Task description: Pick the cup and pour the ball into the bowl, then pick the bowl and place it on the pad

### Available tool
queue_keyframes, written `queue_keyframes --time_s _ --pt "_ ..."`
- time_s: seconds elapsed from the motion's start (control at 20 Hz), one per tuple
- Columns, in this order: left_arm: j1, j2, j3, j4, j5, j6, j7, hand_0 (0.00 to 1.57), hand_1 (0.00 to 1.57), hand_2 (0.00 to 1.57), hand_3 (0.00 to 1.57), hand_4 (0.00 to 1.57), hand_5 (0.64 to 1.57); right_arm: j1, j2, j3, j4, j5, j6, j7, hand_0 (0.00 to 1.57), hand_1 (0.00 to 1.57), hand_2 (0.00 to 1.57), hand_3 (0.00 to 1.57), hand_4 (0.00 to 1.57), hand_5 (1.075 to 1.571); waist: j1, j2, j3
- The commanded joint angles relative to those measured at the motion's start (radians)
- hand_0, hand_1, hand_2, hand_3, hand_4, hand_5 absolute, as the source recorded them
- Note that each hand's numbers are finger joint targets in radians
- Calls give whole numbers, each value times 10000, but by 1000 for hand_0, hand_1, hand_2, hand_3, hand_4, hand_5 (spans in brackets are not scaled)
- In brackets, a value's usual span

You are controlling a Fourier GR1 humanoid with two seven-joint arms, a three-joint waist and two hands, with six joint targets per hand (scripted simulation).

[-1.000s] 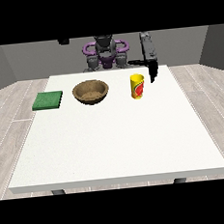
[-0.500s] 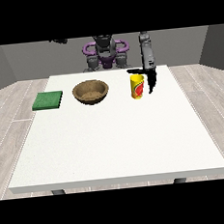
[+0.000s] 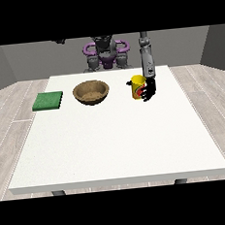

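Bright even light, soft faint shadows, no glare, no blur

Three items stand in a row across the far half of the table (image 3: 116, 148). The pad (image 3: 48, 100) lies at the view's left, the bowl (image 3: 91, 92) sits just right of it, and the cup (image 3: 138, 86) stands upright further right. The hand at the view's right (image 3: 149, 89) is against the cup's right side.

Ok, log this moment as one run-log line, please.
phase: reaching cup | robot hand at view's right: beside yellow cup | bowl: on table, untouched | green pad: left of bowl
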Motion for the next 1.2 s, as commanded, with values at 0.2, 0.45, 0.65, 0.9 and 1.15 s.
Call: queue_keyframes --time_s 0.2,0.45,0.65,0.9,1.15 --pt "181 334 -95 744 -1004 2022 -1246 1322 1322 1571 1571 1067 1487 -249 -677 -1268 -461 -1228 302 563 0 0 0 0 73 1562 -362 292 -3" --pt "-75 -47 -981 297 -1845 2995 376 1336 1336 1571 1571 1095 1498 840 -481 -1241 670 -1410 794 422 0 0 0 0 117 1559 69 -1661 14" --pt "-685 -563 -2018 14 -2945 4025 1856 1360 1360 1571 1571 1119 1499 1098 -262 -1452 1843 -1177 1071 -424 0 0 0 0 189 1558 493 -2093 18" --pt "-1643 -452 -2991 324 -4641 5788 3491 1405 1405 1571 1571 1090 1543 713 -382 -1279 2013 -1172 1014 -52 0 0 0 0 257 1560 181 -2311 23" --pt "-2906 -433 -3629 900 -6100 7119 5484 1415 1415 1571 1571 971 1562 280 -432 -1242 2337 -1229 1217 -281 0 0 0 0 292 1561 20 -1999 15"
